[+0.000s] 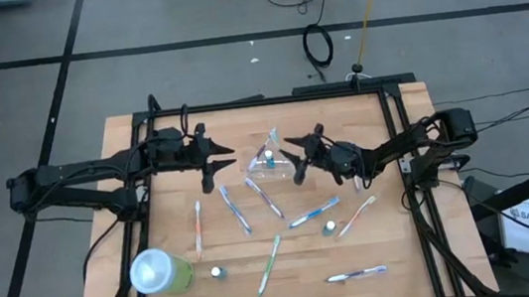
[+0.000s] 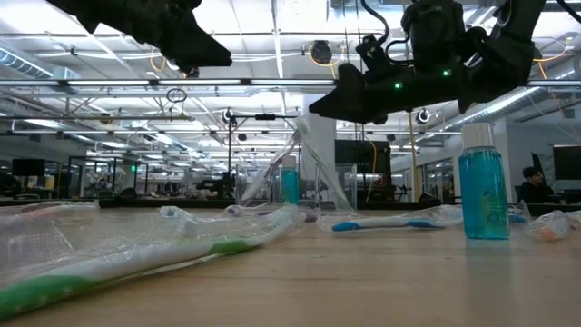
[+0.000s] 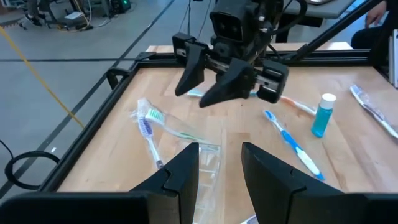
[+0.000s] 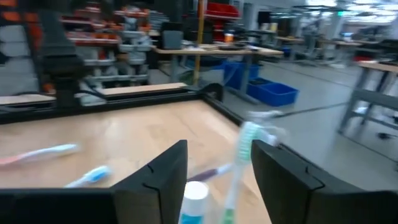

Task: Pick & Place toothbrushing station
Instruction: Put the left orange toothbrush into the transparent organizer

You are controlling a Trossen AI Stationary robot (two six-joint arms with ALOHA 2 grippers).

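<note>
Evidently the clear cup [image 1: 268,164], light, thin-walled and easily tipped or crushed, stands mid-table between both grippers with two toothbrushes and a small tube already inside; its rim is the likely hold. Eight slim, stiff, light toothbrushes [image 1: 236,210] lie loose, best pinched mid-handle, alongside two capped tubes [image 1: 330,228]. The right gripper [image 1: 298,158] hangs parted and empty just beside the cup; the left gripper [image 1: 214,163] waits parted, empty.
</note>
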